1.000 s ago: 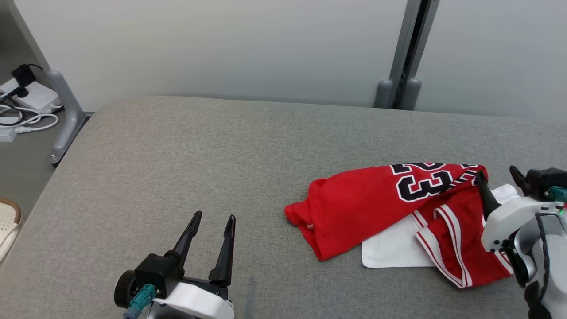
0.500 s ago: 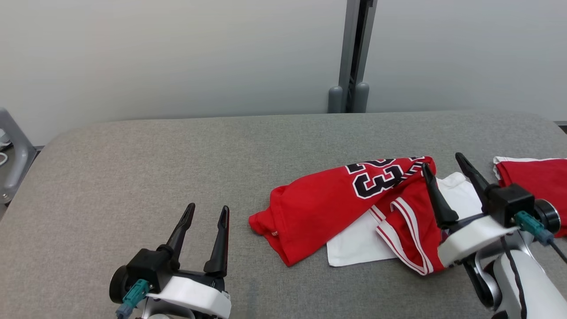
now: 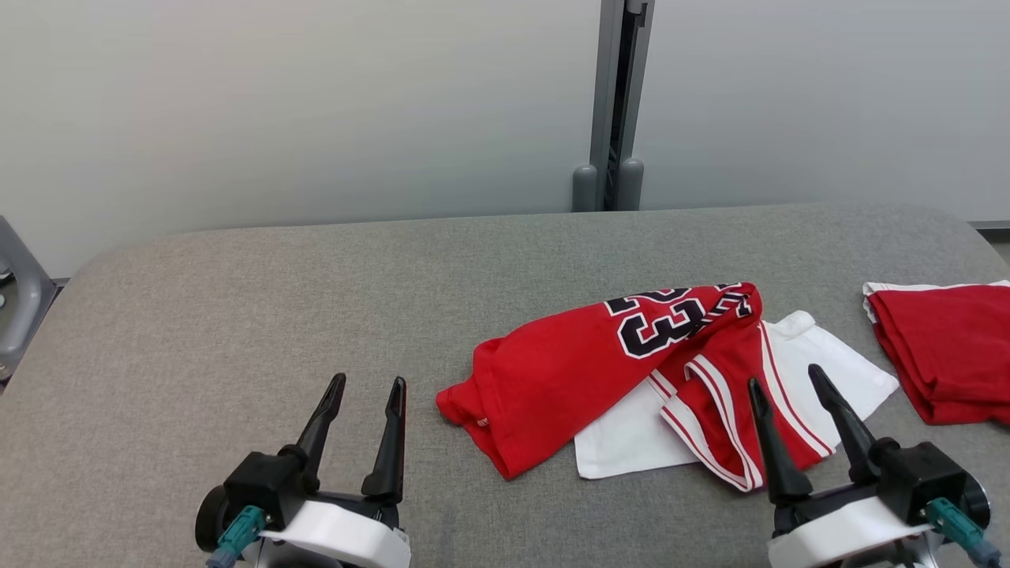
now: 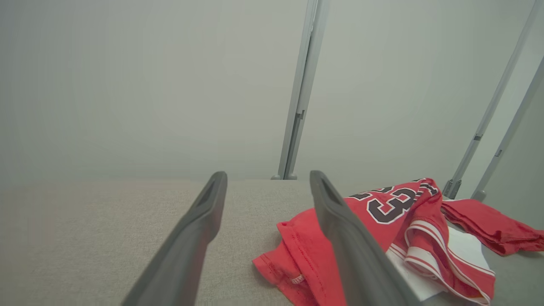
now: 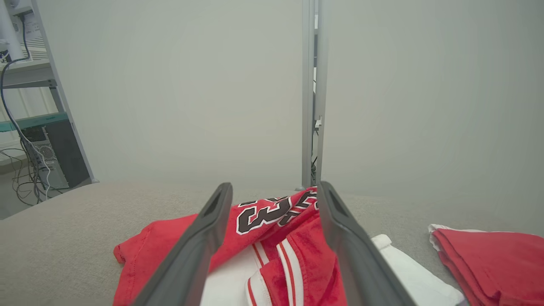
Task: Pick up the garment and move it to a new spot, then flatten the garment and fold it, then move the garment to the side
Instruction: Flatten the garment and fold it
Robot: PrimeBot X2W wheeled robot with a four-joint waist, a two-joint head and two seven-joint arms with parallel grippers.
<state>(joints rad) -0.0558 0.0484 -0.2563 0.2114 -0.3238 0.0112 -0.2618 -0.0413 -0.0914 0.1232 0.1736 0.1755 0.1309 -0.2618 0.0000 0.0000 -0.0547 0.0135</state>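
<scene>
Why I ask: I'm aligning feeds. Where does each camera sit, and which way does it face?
Head view: on the head, facing down at the table; left gripper and right gripper show.
Left wrist view: on that wrist, along its fingers, jersey to their right.
Right wrist view: on that wrist, along its fingers at the jersey.
Shared: jersey, wall post.

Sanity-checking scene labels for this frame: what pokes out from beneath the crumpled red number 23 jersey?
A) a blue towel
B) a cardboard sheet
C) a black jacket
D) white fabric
D: white fabric sticks out from under the red jersey at its near edge and again on its right side, lying flat on the grey table.
</scene>
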